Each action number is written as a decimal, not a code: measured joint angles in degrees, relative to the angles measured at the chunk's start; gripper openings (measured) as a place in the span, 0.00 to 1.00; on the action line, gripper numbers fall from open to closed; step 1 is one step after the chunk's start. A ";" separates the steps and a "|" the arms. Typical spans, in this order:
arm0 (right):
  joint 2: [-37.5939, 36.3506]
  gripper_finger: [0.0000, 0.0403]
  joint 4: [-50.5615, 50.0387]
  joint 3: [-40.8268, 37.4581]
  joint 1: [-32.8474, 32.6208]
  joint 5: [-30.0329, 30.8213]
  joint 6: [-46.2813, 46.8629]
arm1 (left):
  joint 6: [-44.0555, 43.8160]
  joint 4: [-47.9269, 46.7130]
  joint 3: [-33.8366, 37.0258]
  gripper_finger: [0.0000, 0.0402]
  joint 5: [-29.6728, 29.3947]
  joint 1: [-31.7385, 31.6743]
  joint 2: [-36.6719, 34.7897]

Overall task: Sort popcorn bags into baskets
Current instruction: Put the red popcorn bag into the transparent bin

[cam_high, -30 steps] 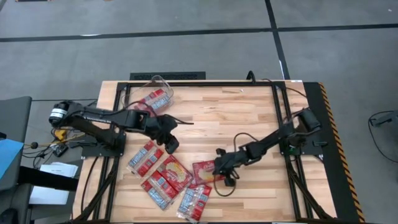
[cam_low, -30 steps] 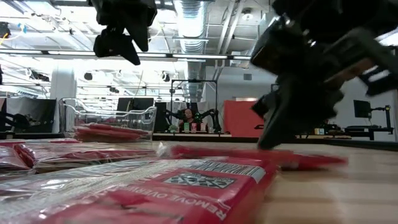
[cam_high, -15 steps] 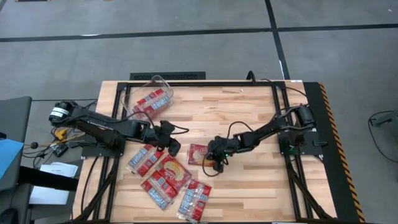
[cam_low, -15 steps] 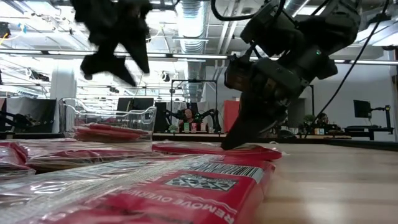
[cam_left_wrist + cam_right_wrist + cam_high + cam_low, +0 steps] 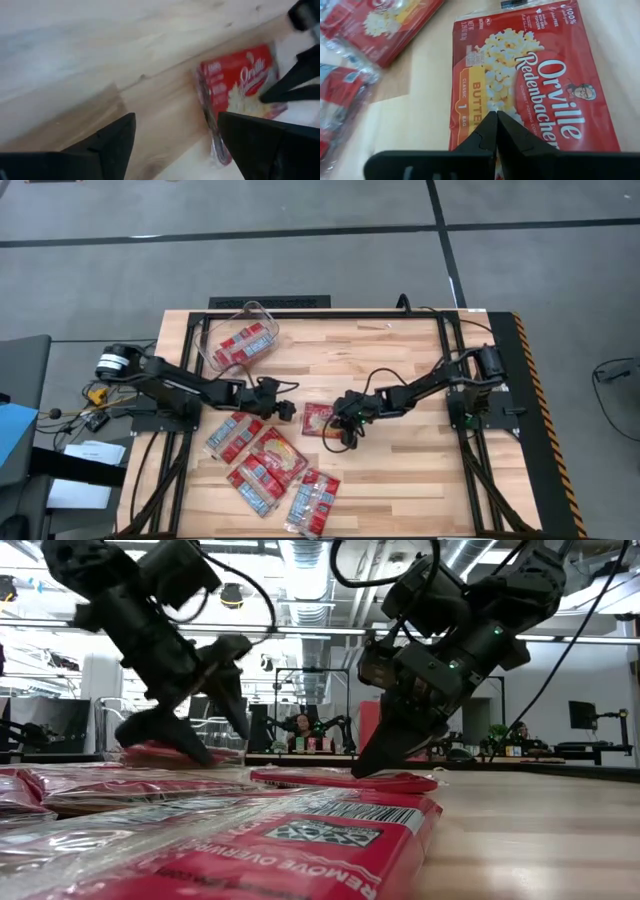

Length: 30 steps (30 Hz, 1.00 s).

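A: How will the lone popcorn bag (image 5: pixel 320 420) handle, the one lying flat on the table (image 5: pixel 400 360) well apart from the clear basket (image 5: pixel 240 340), toward the table's middle?

B: Light, thin and floppy, I'd judge, with a slick wrapper that slides on wood. An edge pinch looks best, since a flat face offers nothing to grip.

A: And the right gripper (image 5: pixel 496 131)?

B: Its fingers are pressed together with tips touching the bag's face, just beside the edge farthest from the basket. It pins the bag and holds nothing.

A: The left gripper (image 5: pixel 284 410)?

B: Fingers spread wide, empty, low over the wood between the basket and that bag.

A: What differs from half a second ago?

B: The left gripper has moved closer to the bag and dropped lower; the right gripper and bag have barely shifted. The basket already holds a few bags; the other bags (image 5: pixel 265 470) lie clustered farther from it.
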<state>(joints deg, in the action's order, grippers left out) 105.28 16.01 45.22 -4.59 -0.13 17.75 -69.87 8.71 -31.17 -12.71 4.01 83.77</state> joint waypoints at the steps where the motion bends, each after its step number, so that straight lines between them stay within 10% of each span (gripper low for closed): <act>1: 0.01 0.09 0.06 0.07 0.35 0.02 -0.23 | -0.07 1.04 -0.41 0.67 0.55 0.00 1.24; 19: 0.06 0.08 2.17 0.18 3.53 -1.33 -5.55 | -2.46 22.76 -6.07 0.64 8.01 -2.70 19.22; 30: -0.49 0.07 1.87 0.18 4.34 -1.49 -6.24 | -1.80 18.29 -7.68 0.06 6.29 -2.99 19.45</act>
<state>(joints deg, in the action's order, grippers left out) 104.79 17.88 45.41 -0.25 -1.63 11.51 -71.66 27.00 -38.85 -6.42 1.02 103.22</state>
